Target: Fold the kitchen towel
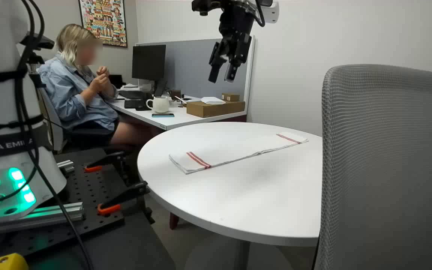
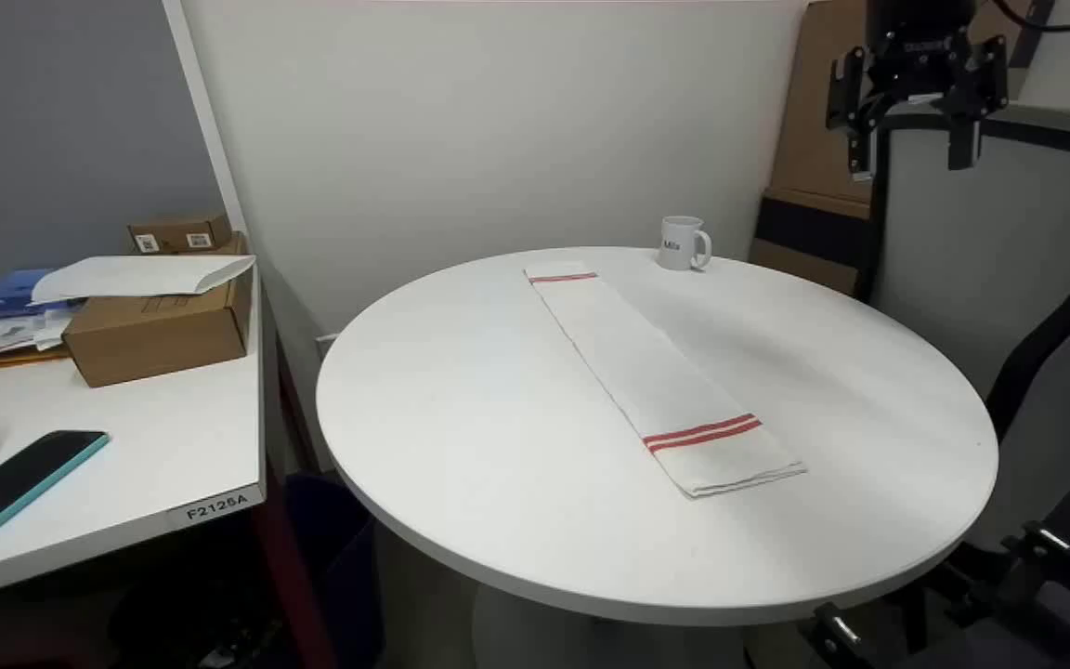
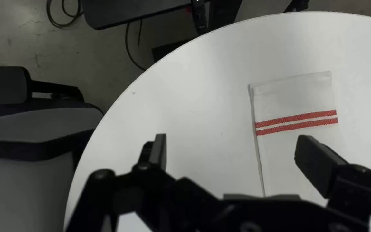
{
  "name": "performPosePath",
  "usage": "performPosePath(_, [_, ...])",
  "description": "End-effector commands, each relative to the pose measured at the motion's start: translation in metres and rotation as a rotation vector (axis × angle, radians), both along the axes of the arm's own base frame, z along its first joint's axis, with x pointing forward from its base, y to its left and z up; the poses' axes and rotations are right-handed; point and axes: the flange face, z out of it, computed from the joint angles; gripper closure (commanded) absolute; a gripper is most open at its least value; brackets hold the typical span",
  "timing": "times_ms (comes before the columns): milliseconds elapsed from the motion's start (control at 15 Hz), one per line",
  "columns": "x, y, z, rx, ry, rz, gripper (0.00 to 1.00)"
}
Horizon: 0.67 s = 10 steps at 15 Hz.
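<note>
The round white bench (image 2: 442, 446) carries the kitchen towel (image 2: 642, 362), a layered strip running far left to near right in an exterior view. Lengthwise folding looks done; crosswise likely remains. Your jaws hang above, spread, empty.

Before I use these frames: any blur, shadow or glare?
Wrist view: gripper soft, out of focus; kitchen towel sharper. Both exterior views: faint, soft-edged shadow on the round table beside the kitchen towel. In an exterior view: green status lights washed out nearly white, seated person's face blurred over.
</note>
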Motion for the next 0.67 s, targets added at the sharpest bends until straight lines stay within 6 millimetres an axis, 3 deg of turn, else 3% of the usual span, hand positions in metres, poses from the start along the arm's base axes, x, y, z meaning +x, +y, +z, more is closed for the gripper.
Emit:
performPosePath(0, [0.0002, -0.0002, 0.0004, 0.000, 0.000, 0.000, 0.00])
performPosePath(467, [0.0002, -0.0002, 0.0004, 0.000, 0.000, 0.000, 0.00])
performPosePath(600, [0.0064, 0.0007, -0.0084, 0.002, -0.006, -0.093, 0.00])
